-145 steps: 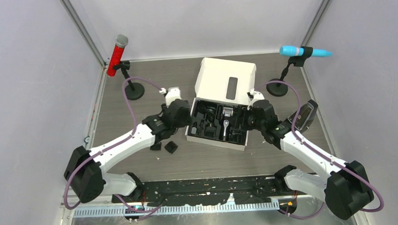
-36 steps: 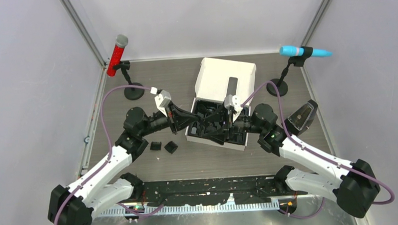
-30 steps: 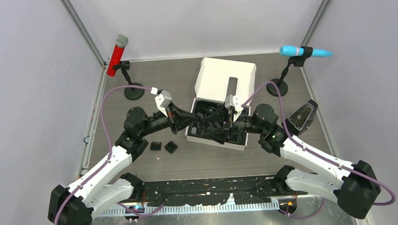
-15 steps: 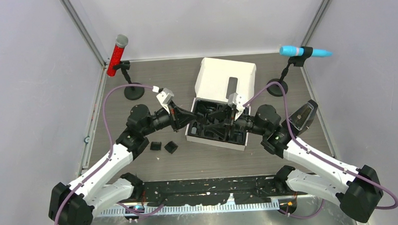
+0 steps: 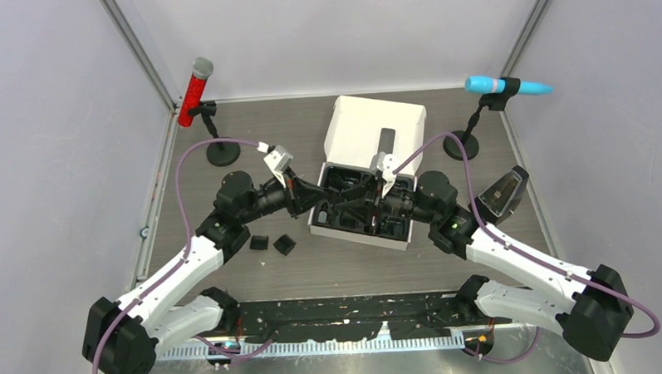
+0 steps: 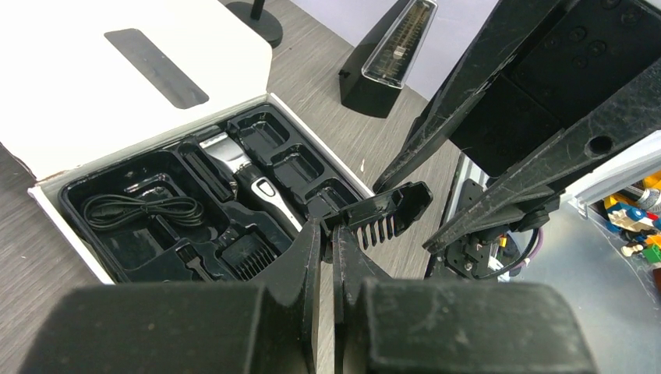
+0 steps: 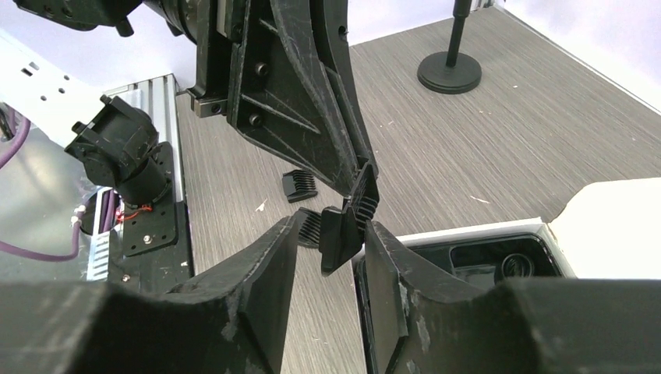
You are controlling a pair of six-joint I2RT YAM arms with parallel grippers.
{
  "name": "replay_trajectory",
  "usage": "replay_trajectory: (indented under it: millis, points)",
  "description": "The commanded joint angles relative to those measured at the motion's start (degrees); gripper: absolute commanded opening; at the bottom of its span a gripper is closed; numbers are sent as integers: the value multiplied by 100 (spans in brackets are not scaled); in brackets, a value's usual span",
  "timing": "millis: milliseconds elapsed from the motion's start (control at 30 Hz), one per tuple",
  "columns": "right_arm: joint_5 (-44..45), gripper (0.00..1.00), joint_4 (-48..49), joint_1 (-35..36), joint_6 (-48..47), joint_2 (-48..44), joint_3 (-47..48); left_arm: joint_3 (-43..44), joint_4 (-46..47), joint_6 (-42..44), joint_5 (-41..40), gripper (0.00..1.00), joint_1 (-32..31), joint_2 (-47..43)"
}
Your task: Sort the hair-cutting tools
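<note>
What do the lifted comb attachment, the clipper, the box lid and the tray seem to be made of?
Comb attachment: probably moulded plastic, matt black, with thin even teeth. Clipper: black body, likely plastic; silver parts shine like metal or plating. Box lid: seemingly cardboard, matt white, folded edge. Tray: thin glossy black plastic, pressed into compartments.

Overhead view steep, far; wrist views close, opposed, sharing comb attachment (image 6: 387, 213).

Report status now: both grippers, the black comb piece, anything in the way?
Left gripper shut on small black plastic comb attachment. Right gripper open, jaws either side of it. No obstacle seen between.
</note>
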Motion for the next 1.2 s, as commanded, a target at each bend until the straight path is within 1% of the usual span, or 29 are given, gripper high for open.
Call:
replay_trajectory:
  millis: [0, 233, 367, 433, 500, 533, 600, 667, 767, 867, 967, 1100, 1167]
  points:
    - [351, 45, 85, 73, -102, 15, 326, 266, 71, 27, -37, 0, -33, 25]
    - [501, 36, -256, 141, -184, 138, 462, 293, 67, 10, -53, 0, -59, 41]
    - [617, 32, -421, 199, -187, 186, 535, 293, 67, 9, -78, 0, -61, 65]
    - [670, 29, -522, 226, -187, 199, 572, 293, 62, 4, -120, 0, -64, 91]
    - [747, 22, -675, 248, -293, 204, 636, 308, 42, -8, -165, 0, -60, 123]
    - [785, 17, -737, 264, -354, 213, 659, 317, 18, -17, -202, 1, -60, 138]
    - [960, 10, -947, 272, -419, 232, 723, 340, -55, -18, -257, 6, -60, 160]
    - [1297, 6, -1292, 280, -499, 235, 786, 362, -188, -18, -350, 17, -62, 170]
    - [1661, 5, -1647, 281, -608, 189, 868, 364, -387, -9, -605, 32, -60, 151]
    - [2178, 5, -2208, 281, -761, 76, 961, 366, -642, -5, -894, 41, -24, 120]
    - [2818, 5, -2675, 281, -905, 11, 1093, 348, -950, -87, -1322, 44, 86, 62]
    - [3917, 5, -3339, 286, -1264, 46, 1262, 337, -1494, -342, -1976, 46, 356, 24]
    - [4642, 5, -3645, 282, -1479, 188, 1312, 333, -1864, -448, -2268, 47, 490, 27]
